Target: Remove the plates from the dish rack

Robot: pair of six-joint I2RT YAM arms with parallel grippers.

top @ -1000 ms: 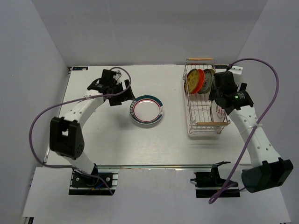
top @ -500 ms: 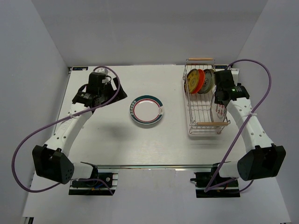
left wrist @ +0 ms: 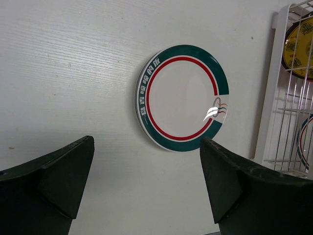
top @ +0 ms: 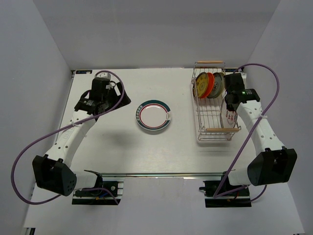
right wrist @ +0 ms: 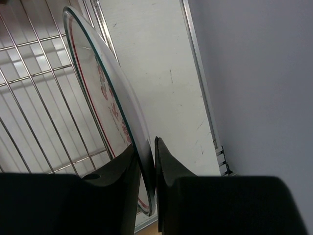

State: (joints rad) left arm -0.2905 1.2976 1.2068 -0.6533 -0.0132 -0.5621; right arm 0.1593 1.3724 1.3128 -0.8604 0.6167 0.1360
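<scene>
One white plate, standing at the near end of the dish rack, is pinched at its rim by the right claw and should next be lifted straight out, while the left claw is seen wide open above the worktop.

- Lower rim of the white round plate with red motifs is hidden between the black right gripper fingers.
- The silver wire dish rack is cut off by the right frame edge.
</scene>
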